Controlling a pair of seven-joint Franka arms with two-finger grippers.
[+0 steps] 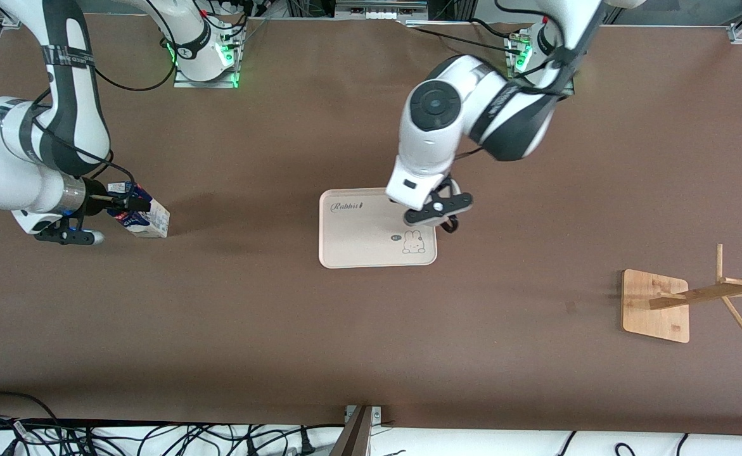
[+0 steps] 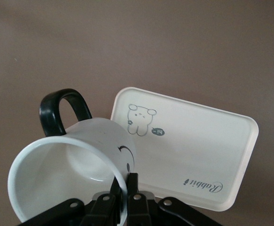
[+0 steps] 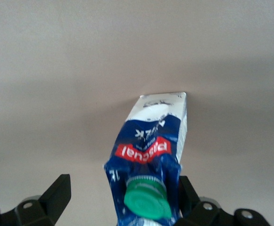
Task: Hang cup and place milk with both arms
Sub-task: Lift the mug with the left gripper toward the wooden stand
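My left gripper [image 1: 439, 212] hangs over the edge of the tray that lies toward the left arm's end. In the left wrist view it [image 2: 126, 182] is shut on the rim of the cup [image 2: 75, 165], a white mug with a black loop handle [image 2: 57, 110], held tipped on its side above the table beside the tray. The hand hides part of the cup in the front view. The milk [image 1: 146, 218], a blue and white carton with a green cap [image 3: 146, 200], rests on the table toward the right arm's end. My right gripper [image 3: 123, 184] is open around its top, one finger [image 3: 57, 193] well clear.
A cream tray [image 1: 351, 247] with a rabbit drawing lies at mid table; it also shows in the left wrist view [image 2: 207, 150]. A wooden mug rack [image 1: 654, 305] with pegs stands toward the left arm's end, nearer the front camera. Brown table all round.
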